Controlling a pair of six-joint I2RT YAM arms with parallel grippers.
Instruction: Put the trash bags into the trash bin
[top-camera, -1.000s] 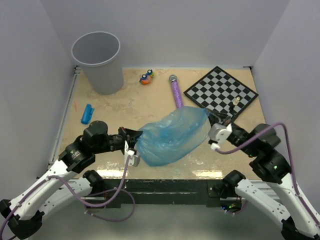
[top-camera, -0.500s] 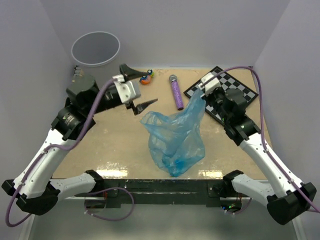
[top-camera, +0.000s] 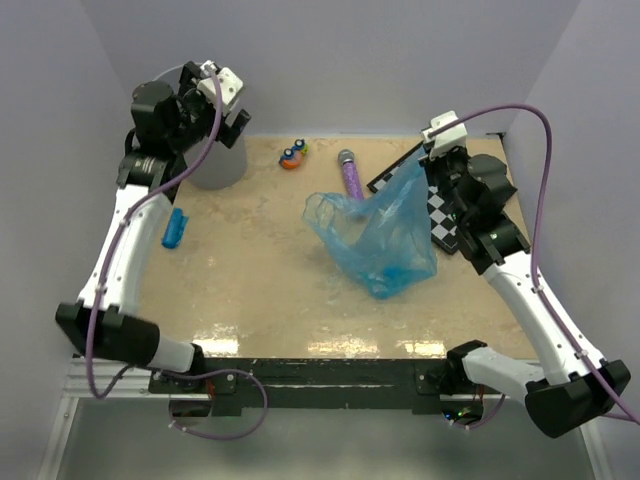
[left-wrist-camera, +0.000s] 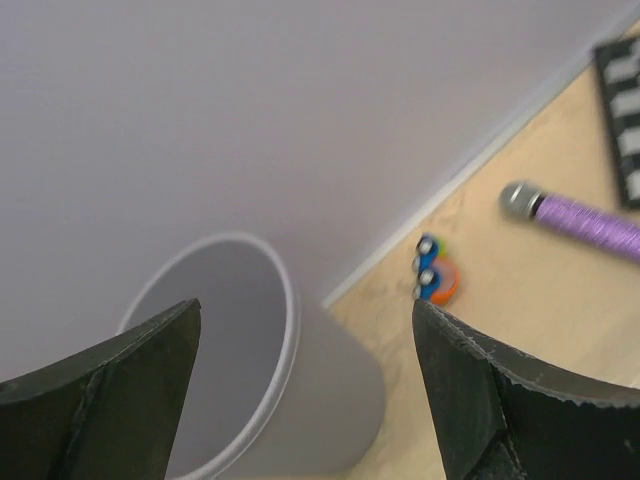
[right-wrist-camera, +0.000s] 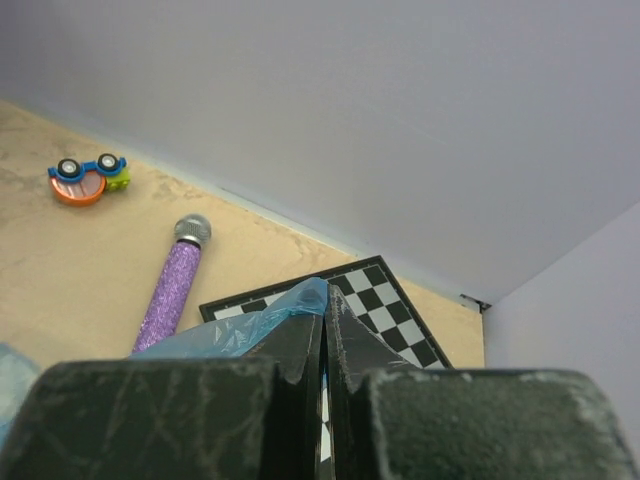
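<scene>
Right end effector (right-wrist-camera: 323, 318) clamped on one corner of the trash bag (top-camera: 380, 235) so the sheet hangs open mid-table (top-camera: 250, 280), well apart from the trash bin (top-camera: 218, 168); left end effector (left-wrist-camera: 305, 305) spread wide, empty, above the bin rim, moving fast.

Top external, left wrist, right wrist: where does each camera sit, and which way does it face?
Top external: above and behind the bases, looking down at the table; both arms show.
Left wrist: in front of and above the trash bin, facing the back wall past the open left gripper.
Right wrist: faces the back wall along the right gripper, shut on the trash bag.
Shared: all three show the microphone and toy car.
</scene>
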